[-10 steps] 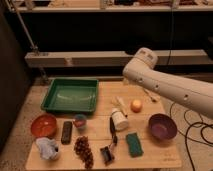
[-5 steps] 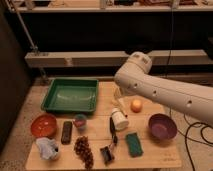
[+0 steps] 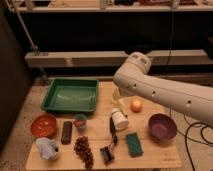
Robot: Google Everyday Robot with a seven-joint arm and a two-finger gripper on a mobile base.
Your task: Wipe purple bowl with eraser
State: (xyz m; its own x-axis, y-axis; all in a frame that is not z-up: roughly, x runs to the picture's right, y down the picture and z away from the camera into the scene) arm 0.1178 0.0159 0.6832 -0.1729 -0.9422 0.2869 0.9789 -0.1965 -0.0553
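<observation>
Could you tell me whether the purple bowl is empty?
Empty: the purple bowl shows only bare interior. The claw is hidden, apparently behind the arm.

Shows end effector hanging above bench, eraser lower left of it, purple bowl lower right.

One table carries two bowls, a purple bowl and an orange bowl, one tray, one eraser, one sponge and one orange. One arm above the table hides the end effector.
</observation>
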